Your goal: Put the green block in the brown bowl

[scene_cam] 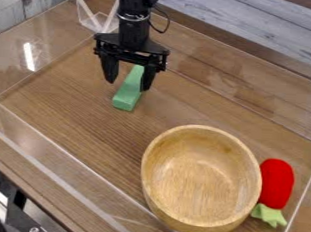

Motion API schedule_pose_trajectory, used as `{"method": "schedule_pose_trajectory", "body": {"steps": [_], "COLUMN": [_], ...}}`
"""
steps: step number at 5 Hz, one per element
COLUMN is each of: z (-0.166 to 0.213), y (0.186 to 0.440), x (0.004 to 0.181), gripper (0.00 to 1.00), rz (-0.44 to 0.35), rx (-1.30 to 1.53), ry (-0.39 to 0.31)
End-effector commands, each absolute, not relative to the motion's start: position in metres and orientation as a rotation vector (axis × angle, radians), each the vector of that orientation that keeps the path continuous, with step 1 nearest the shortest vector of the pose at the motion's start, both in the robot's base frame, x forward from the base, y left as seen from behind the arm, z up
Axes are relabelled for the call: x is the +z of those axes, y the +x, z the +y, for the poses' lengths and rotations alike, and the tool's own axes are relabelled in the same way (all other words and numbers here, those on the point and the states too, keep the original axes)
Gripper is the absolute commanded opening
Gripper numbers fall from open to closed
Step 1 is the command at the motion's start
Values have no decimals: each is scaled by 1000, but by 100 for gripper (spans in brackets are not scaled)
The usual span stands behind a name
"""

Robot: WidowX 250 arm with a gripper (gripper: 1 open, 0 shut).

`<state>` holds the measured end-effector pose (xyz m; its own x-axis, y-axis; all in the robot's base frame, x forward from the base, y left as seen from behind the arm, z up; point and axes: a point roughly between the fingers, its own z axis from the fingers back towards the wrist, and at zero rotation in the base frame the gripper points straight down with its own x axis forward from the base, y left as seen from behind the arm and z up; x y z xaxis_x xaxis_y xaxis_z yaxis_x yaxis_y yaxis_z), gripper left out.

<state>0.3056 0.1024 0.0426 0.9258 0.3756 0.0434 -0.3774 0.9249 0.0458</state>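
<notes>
Green block [126, 90] lies flat on the wooden table [65, 112], its far end reaching up between the gripper's [130, 74] two spread black jaws, which straddle it without visibly pinching it; whether either fingertip touches the block cannot be told. The gripper points straight down. Well apart from the jaws, toward the near right corner, sits the brown bowl [200, 220], upright, its hollow holding nothing. Just beyond the bowl's right rim, touching or nearly so, lies a red strawberry toy [275, 185] with green leaves, outside the bowl.
</notes>
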Motion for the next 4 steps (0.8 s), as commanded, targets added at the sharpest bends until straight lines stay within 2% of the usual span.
{"method": "schedule_pose_trajectory", "body": {"steps": [1,2,4], "z": [112,120,125], "y": [314,317,322], "x": [51,38,52], "gripper": [100,0,0], "rz": [-96,-90,-97], "rx": [377,368,312], "ry": [63,63,22]}}
